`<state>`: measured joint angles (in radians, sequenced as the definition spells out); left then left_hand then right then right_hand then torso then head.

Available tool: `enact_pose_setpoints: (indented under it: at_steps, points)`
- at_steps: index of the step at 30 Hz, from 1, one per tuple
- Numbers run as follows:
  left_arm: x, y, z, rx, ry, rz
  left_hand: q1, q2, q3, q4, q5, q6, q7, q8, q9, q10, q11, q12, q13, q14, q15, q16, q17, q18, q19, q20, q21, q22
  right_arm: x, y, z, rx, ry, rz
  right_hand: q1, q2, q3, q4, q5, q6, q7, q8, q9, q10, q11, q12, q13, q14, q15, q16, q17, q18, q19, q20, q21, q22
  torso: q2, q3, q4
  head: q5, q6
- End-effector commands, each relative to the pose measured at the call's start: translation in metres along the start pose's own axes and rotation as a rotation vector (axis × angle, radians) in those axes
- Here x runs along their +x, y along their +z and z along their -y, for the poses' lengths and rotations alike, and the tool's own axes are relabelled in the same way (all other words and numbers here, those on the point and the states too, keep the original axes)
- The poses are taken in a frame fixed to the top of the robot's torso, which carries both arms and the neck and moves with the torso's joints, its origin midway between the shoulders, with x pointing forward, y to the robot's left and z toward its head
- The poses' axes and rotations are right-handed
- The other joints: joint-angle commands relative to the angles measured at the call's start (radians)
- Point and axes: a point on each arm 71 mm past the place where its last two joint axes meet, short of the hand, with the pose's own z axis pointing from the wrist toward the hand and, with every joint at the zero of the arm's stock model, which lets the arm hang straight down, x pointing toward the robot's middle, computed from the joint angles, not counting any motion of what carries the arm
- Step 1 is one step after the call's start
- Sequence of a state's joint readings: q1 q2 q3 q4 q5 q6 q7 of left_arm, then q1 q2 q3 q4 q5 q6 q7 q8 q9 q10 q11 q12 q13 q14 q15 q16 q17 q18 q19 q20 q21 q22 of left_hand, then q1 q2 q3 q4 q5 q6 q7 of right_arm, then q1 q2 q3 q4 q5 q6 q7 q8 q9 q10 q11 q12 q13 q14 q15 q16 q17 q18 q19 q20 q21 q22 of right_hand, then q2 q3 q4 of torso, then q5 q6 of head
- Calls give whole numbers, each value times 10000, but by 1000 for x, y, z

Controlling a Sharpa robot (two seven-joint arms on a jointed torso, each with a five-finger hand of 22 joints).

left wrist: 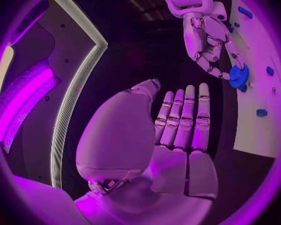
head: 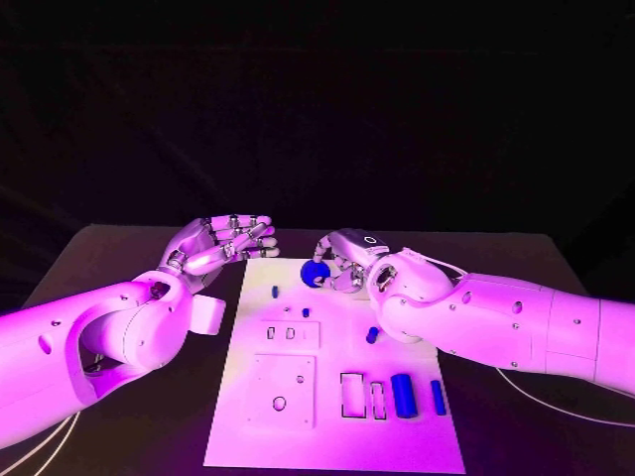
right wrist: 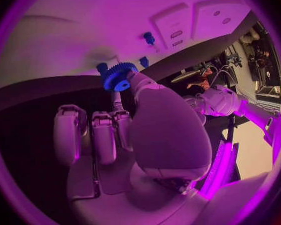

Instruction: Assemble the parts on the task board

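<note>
white rectangular task board (head: 261, 436): centre of the head frame, on the black table (head: 117, 248). right silver hand (head: 349, 263): at the board's upper edge, just below frame centre, fingertips pinching a blue toothed gear wheel (head: 317, 271) (teeth plain in the right wrist view (right wrist: 118, 77)). left silver hand (head: 220, 241): beside the board's upper left corner, holding nothing, fingers extended side by side and apart from the thumb. other small blue parts: a thick cylinder (head: 402, 395) and a thin bar (head: 438, 397) at the board's lower right, two small pegs (head: 275, 292) near its upper left.
</note>
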<state>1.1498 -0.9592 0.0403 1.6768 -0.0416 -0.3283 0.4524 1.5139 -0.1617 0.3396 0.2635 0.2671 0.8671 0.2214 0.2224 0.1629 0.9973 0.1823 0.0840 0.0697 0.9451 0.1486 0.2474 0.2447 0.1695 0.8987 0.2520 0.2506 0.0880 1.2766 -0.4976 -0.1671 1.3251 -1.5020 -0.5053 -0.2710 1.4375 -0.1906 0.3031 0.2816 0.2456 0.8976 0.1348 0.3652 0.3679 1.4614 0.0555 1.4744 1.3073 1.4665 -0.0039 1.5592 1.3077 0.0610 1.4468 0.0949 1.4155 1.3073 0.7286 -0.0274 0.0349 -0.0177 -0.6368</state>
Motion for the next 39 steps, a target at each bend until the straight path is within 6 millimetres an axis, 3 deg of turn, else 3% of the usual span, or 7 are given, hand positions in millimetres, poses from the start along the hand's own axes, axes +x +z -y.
enact_pose_setpoints:
  at_steps: [1, 8, 34, 36, 39]
  points:
    - [3, 1, 1, 94, -125, -181, 25, -48, 71, 1, -61, -73, 148, -28, 15, 43, 52, -62, -9, -96, 0, -50, 10, 136, 16, 30, -43, -13, 3, 3, -2, -80, -322, 41, -53, -4, 69, 2, 42, 38, 12, 10, 6, 87, -9, 35, 1320, 973, -99, 34, 2305, -131, 91, -15, 41, 816, 4, 7, 13, 5, -8]
    - [3, 1, 1, 87, -130, -190, 23, -50, 85, -3, -64, -73, 147, -27, 19, 51, 52, -70, -8, -97, 1, -57, 21, 136, 17, 30, -44, -17, 15, 7, -8, -111, -292, -260, -52, -5, 77, 0, 42, 38, 12, 7, 4, 92, -10, 38, 1326, 973, -99, 34, 2305, -130, 90, -15, 41, 815, 3, 29, 7, 126, -30]
    - [4, 2, 0, 60, -139, -206, 23, -50, 85, -3, -64, -73, 147, -27, 19, 51, 52, -70, -8, -97, 1, -57, 21, 136, 17, 30, -44, -17, 29, 14, -4, 191, -449, -764, -186, -111, 206, 8, 26, -48, 64, -113, -58, -4, 34, -58, 1209, 957, -72, 15, 2230, -104, 20, -4, -54, 719, -16, 15, 13, 123, -77]
    - [4, 2, 0, 58, -138, -203, 23, -50, 85, -3, -64, -73, 147, -27, 19, 51, 52, -70, -8, -97, 1, -57, 21, 136, 17, 30, -44, -17, 30, 15, -4, 174, -417, -768, -294, -201, 242, 18, 20, -134, 105, -203, -100, -76, 69, -128, 1125, 955, -43, 14, 2225, -97, -5, 16, -88, 691, -11, 14, 7, 132, -78]
    - [3, 2, 0, 56, -135, -197, 23, -50, 85, -3, -64, -73, 147, -27, 19, 51, 52, -70, -8, -97, 1, -57, 21, 136, 17, 30, -44, -17, 30, 15, -4, 150, -337, -760, -512, -377, 249, 23, 10, -687, 278, -649, -284, -228, 222, -271, 956, 944, 82, 0, 2176, -80, -59, 113, -167, 629, -12, 16, -4, 144, -73]
